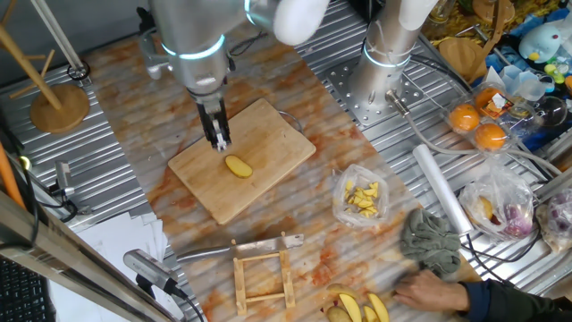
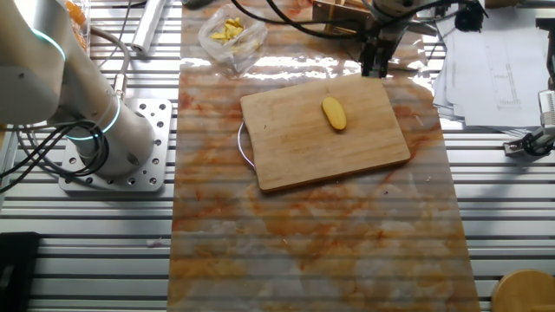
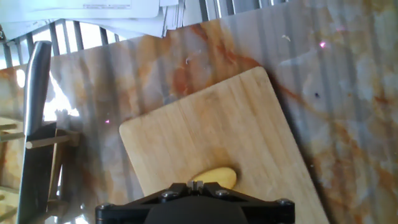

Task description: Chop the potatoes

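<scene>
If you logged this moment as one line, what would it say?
stage: before further cutting | potato: a cut piece, lying on cutting board | tool: empty, above board beside potato | knife: on its rack, untouched

The print on the papers [image 3: 106,7] is too small to read

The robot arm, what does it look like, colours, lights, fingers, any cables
The arm is glossy silver-grey with rounded white joint covers and a glowing cyan ring at the wrist. The gripper is slim and black with two narrow fingers. Black cables trail near its round silver base.
</scene>
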Controlling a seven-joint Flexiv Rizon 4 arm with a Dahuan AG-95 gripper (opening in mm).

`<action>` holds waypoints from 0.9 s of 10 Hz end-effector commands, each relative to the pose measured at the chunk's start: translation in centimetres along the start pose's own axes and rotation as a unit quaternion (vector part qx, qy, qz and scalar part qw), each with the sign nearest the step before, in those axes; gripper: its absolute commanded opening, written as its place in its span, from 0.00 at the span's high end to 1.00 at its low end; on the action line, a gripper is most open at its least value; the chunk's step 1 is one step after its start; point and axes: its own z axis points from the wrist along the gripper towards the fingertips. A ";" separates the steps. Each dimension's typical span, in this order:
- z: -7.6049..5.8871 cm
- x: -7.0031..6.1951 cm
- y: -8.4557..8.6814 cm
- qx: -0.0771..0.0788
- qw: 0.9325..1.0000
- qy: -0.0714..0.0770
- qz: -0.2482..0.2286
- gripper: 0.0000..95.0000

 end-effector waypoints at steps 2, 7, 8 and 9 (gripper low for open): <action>2.2 0.0 11.0 0.007 0.999 -0.013 0.041 1.00; 2.1 -1.0 16.8 0.007 0.999 -0.011 0.044 1.00; 1.9 -1.1 17.3 0.008 0.999 -0.011 0.043 1.00; 2.0 -1.1 17.3 0.008 0.999 -0.011 0.044 1.00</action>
